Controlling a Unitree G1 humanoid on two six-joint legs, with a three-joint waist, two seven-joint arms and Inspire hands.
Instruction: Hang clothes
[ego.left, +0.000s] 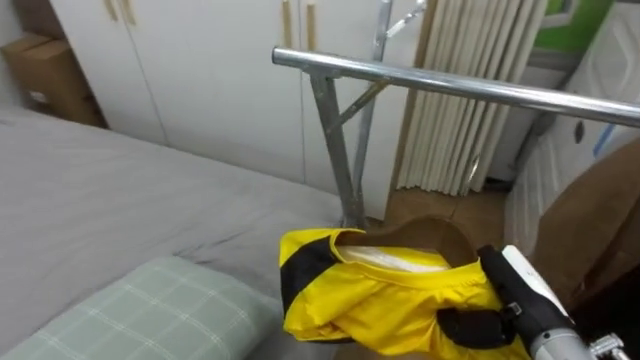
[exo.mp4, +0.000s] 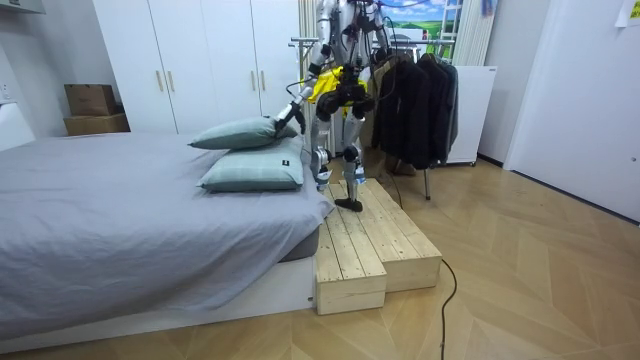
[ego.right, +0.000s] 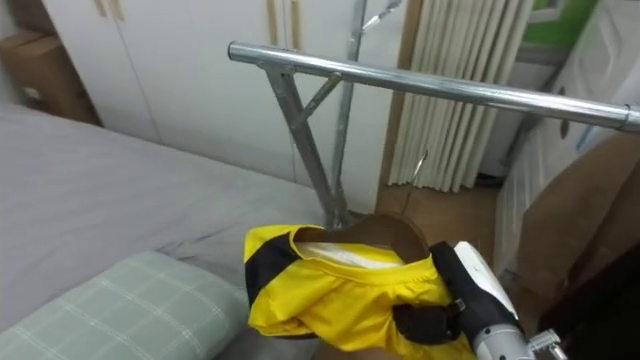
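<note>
A yellow garment (ego.left: 370, 295) with black trim and a white lining is bunched low in front of me, below the metal hanging rail (ego.left: 450, 85). My right hand (ego.left: 478, 326), black below a white forearm, comes in from the lower right with its fingers curled into the yellow cloth (ego.right: 330, 290). The rail (ego.right: 420, 85) runs across the top, well above the garment and apart from it. In the room view I stand on a wooden platform (exo.mp4: 375, 245) beside the bed, facing the rack, with the yellow garment (exo.mp4: 325, 85) at waist height. My left hand (exo.mp4: 276, 122) reaches toward the pillows.
A grey bed (ego.left: 100, 190) and a green-checked pillow (ego.left: 150, 310) lie on my left. The rack's slanted post (ego.left: 335, 150) stands just behind the garment. A brown coat (ego.left: 600, 220) hangs at the right; dark clothes (exo.mp4: 415, 95) fill the rack. White wardrobe (ego.left: 200, 70) and curtains (ego.left: 470, 110) stand behind.
</note>
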